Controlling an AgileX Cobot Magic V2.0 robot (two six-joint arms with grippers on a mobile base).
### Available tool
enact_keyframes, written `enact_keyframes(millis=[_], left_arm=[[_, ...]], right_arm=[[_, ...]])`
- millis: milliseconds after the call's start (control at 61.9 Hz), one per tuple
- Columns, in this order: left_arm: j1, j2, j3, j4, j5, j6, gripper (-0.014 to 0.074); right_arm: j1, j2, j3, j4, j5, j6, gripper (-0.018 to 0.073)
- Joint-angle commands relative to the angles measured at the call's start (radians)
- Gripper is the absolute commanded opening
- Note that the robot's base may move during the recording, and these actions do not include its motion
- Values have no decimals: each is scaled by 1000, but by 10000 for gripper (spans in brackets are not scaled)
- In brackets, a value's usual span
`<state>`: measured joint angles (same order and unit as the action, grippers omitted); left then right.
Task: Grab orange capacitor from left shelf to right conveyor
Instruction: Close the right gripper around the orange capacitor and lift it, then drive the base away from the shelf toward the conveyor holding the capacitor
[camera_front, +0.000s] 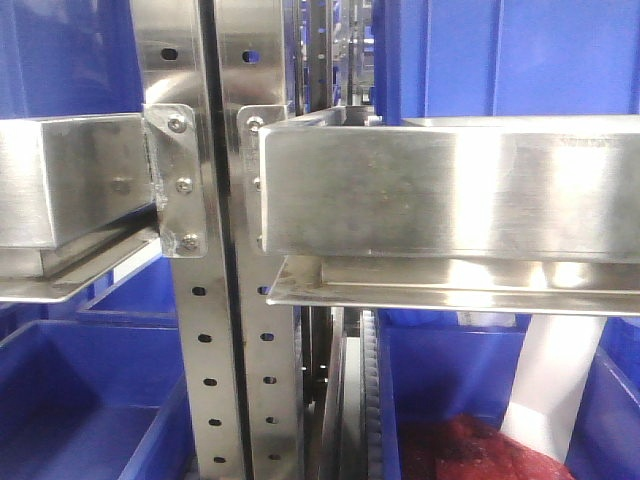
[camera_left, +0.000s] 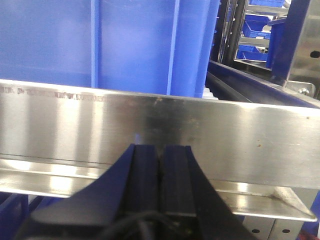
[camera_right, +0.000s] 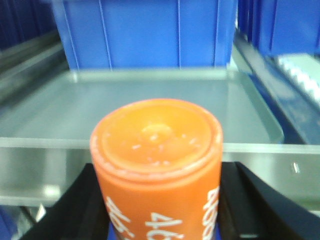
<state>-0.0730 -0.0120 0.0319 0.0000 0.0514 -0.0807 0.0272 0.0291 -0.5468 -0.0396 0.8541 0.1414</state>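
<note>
Stainless steel fills my front view: the left shelf (camera_front: 450, 190), with its perforated upright posts (camera_front: 200, 340), shiny box rails bolted to them, and blue bins (camera_front: 80, 400) above and below. One bin at the lower right holds something dark red (camera_front: 470, 445), with a white shape (camera_front: 555, 380) just beside it. I cannot tell what either is.

On my left wrist camera, the left gripper (camera_left: 160, 152) hangs just in front of a brushed steel rail (camera_left: 225, 130). Its two black fingers are pressed flat together with nothing between them. A blue bin wall (camera_left: 135, 45) stands right behind the rail.

On my right wrist camera, the right gripper (camera_right: 160, 225) is clamped on the orange capacitor (camera_right: 156, 145). Black fingers (camera_right: 80, 210) hug both of its sides, its round end cap faces the lens, and white numerals run down its side. Beyond it lies a shallow silver tray (camera_right: 150, 100), with a blue crate (camera_right: 145, 35) standing at the tray's far edge. The capacitor sits near the tray's front rim; I cannot tell whether it is over the tray or short of it.
</note>
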Motion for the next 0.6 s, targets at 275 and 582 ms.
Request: enact_keyframes(millis=[275,582], left_arm=[[-2,-19,-5,0,-89,-1,-105],[-2,-19,-5,0,-89,-1,-105]], right_arm=[[-1,7,-30,-2,-36,-20,140],[-1,7,-30,-2,-36,-20,140]])
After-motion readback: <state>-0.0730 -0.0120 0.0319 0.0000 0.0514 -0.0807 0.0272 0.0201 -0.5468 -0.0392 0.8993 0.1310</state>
